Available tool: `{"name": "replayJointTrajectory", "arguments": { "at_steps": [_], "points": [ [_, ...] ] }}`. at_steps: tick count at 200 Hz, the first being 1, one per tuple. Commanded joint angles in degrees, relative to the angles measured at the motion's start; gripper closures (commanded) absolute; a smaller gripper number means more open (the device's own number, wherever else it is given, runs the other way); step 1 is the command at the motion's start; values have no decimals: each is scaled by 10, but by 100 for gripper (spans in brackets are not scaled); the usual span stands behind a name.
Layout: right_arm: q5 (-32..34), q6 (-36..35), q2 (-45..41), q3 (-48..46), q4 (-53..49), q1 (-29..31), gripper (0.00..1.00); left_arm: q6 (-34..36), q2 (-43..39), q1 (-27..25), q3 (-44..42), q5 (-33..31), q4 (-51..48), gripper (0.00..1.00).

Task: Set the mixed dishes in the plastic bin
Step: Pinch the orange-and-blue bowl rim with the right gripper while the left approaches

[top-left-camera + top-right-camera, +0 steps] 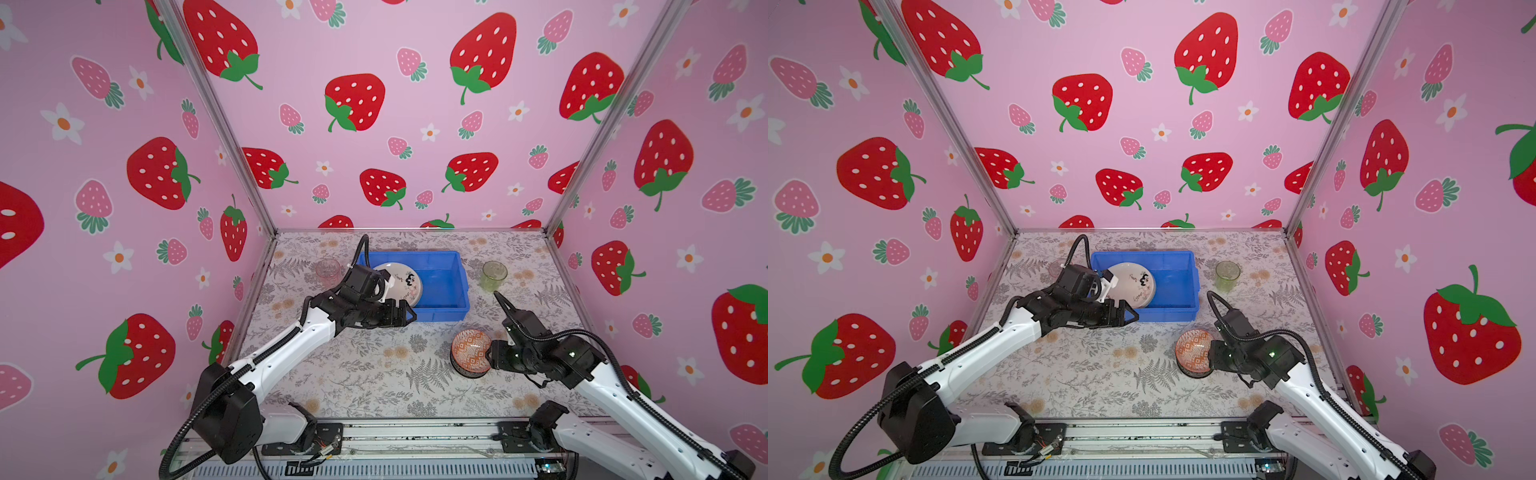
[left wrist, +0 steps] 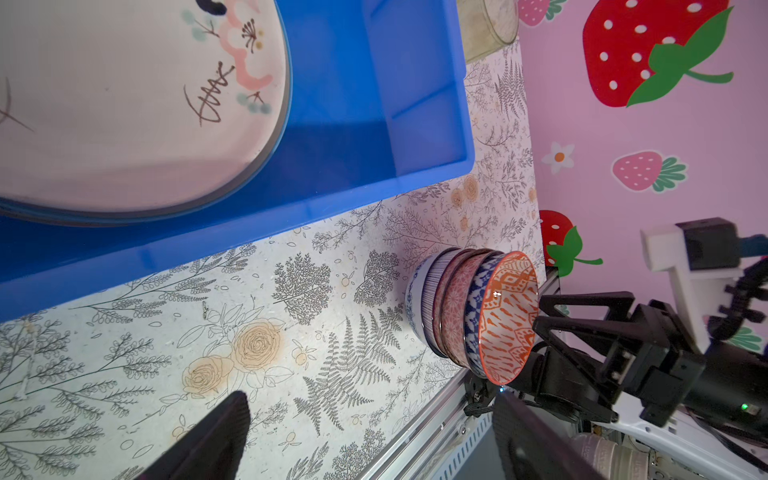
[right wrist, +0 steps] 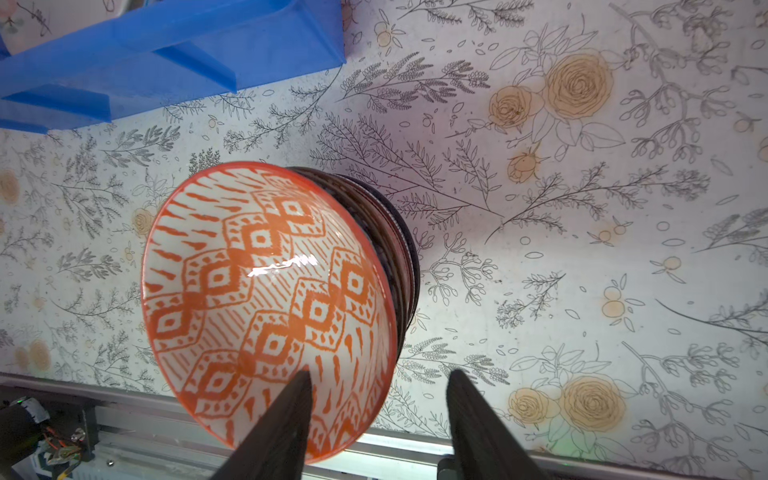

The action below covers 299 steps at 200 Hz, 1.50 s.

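In both top views the pink glass cup (image 1: 328, 270) stands left of centre on the floral surface (image 1: 374, 374), partly hidden behind the left arm. The left tool (image 1: 405, 314), wide open and empty, sits at the near left corner of the blue plastic bin (image 1: 449, 309), whose left half holds a cream floral plate (image 1: 401, 282). Right of the bin stands the green glass cup (image 1: 493, 275). At lower right, the right tool (image 3: 380, 372), partly open, straddles the rim of the orange bowl (image 1: 471, 347) topping a stack of bowls (image 2: 436, 303). Its outer finger (image 3: 478, 419) is clear of the stack.
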Motion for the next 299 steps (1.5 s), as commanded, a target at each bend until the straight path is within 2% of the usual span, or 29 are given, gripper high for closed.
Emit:
{"name": "replayJointTrajectory", "arguments": {
  "at_steps": [1, 26, 199, 299],
  "points": [
    [-6, 5, 1, -9, 18, 1, 48, -1, 8, -6, 26, -2, 9, 6],
    [-5, 5, 5, -10, 22, 1, 57, 0, 10, -8, 26, -2, 11, 6],
    [8, -12, 39, -8, 34, 1, 78, 2, 6, -11, 9, 0, 15, 6],
    [23, -7, 23, 8, 15, 1, 95, 2, 10, -30, 21, -8, 6, 6]
  ]
}}
